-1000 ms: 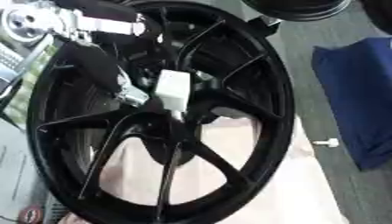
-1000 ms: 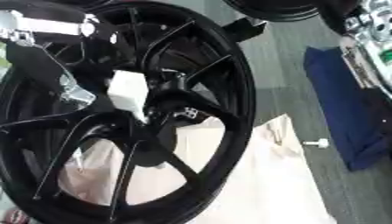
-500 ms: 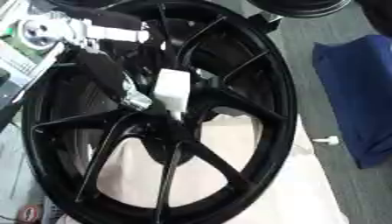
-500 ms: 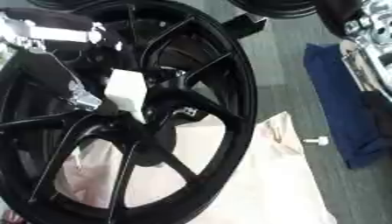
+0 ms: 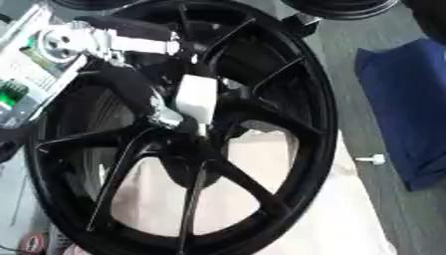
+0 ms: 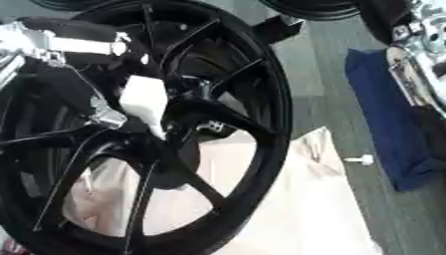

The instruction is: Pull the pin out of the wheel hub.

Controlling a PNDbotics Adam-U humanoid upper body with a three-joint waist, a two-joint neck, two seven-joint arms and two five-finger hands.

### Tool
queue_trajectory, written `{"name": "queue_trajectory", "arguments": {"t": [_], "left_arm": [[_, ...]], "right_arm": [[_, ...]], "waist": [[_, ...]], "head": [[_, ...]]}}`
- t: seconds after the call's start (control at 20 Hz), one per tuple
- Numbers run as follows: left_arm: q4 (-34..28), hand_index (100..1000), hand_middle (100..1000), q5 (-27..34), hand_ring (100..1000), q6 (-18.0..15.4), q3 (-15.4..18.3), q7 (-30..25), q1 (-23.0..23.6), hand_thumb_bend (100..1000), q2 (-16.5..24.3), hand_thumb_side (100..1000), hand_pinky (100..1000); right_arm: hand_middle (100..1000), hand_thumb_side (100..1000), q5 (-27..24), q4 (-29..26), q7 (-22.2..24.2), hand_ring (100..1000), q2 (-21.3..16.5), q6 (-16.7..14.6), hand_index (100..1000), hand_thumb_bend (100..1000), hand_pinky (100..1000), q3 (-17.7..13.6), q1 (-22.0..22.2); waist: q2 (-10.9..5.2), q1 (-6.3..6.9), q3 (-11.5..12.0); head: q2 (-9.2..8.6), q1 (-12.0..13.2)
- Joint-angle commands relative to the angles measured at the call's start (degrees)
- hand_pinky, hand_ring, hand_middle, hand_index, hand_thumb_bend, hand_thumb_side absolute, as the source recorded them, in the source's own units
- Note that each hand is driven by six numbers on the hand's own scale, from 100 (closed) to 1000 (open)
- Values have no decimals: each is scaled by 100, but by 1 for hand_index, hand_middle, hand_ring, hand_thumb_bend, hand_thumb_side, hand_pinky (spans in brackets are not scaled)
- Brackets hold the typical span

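A large black spoked wheel (image 5: pixel 309 99) lies on a pale sheet. My left arm comes in from the upper left, its silver joint (image 5: pixel 59 42) above the rim. My left hand (image 5: pixel 193 97), black, sits over the hub (image 5: pixel 205 137) at the wheel's centre. Against the black spokes I cannot make out how it grips. A white block-headed pin stands in the hub by the hand. A small white pin-like piece (image 5: pixel 373 159) lies on the grey floor to the right of the wheel. My right hand shows in part at the upper right.
A dark blue cloth (image 5: pixel 409 109) lies on the floor at the right. The pale sheet (image 5: pixel 331 219) spreads under the wheel and to the lower right. Another black rim (image 5: pixel 340 7) shows at the top edge. Silver parts of my right arm (image 6: pixel 418 35) stand at the upper right.
My left arm's silver joint has shifted a little right and down. The hand stays over the hub, and the wheel and the white piece on the floor have not moved.
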Motion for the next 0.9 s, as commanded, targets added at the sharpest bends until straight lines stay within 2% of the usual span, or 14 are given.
{"name": "queue_trajectory", "arguments": {"t": [0.05, 0.45, 0.5, 0.75, 0.8, 0.85, 0.9], "left_arm": [[-108, 810, 684, 129, 744, 17, 37, 27, -100, 495, 60, 513, 786], [-247, 810, 683, 339, 744, 145, 47, -24, -126, 493, 99, 509, 786], [-274, 761, 616, 358, 705, 147, 68, -8, -138, 450, 87, 453, 766], [-427, 675, 505, 496, 626, 271, 38, 167, -169, 359, 101, 386, 729], [-446, 629, 465, 487, 593, 290, 24, 167, -171, 304, 102, 319, 706], [-462, 591, 434, 473, 570, 299, 12, 167, -171, 303, 104, 217, 690], [-473, 569, 414, 451, 555, 304, -4, 161, -168, 229, 107, 216, 680]], "right_arm": [[572, 763, -25, -39, 27, 687, -100, -11, 705, 100, 932, -34, -55], [572, 763, -18, -26, 35, 687, -98, -8, 705, 100, 933, -30, -40], [573, 761, -20, -25, 34, 687, -96, -9, 705, 100, 933, -31, -38], [573, 761, -39, -27, 23, 688, -95, -10, 705, 100, 934, -36, -20], [574, 762, -44, -28, 19, 688, -93, -10, 705, 100, 934, -37, -20], [574, 762, -49, -31, 15, 688, -91, -10, 705, 100, 935, -38, -18], [574, 762, -52, -31, 10, 688, -91, -8, 705, 100, 935, -40, -15]], "waist": [[-116, -9, 7], [-127, -2, 28], [-140, -3, 28], [-164, 9, 28], [-165, 10, 26], [-166, 11, 23], [-166, 11, 21]], "head": [[-31, 12], [-15, -2], [-13, 3], [-6, 4], [-7, 4], [-8, 4], [-9, 5]]}}
